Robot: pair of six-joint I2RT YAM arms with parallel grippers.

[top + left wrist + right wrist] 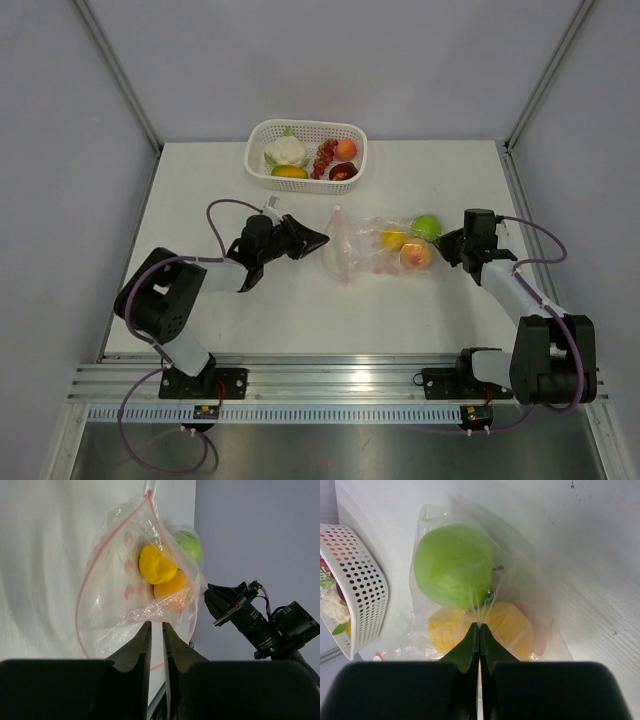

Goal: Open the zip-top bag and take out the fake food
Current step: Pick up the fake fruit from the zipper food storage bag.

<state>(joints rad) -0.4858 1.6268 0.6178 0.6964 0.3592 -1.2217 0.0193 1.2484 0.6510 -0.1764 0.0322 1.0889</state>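
The clear zip-top bag lies mid-table, its pink zip mouth gaping toward the left. Inside are fake food pieces: a green apple, a yellow fruit and a peach. My right gripper is shut on the bag's closed end; in the right wrist view its tips pinch puckered film in front of the apple. My left gripper sits just outside the mouth. In the left wrist view its jaws stand narrowly apart and empty, facing the open bag.
A white perforated basket stands at the back centre with cauliflower, a peach, an orange piece and dark red pieces in it. It also shows in the right wrist view. Grey walls enclose the table on three sides.
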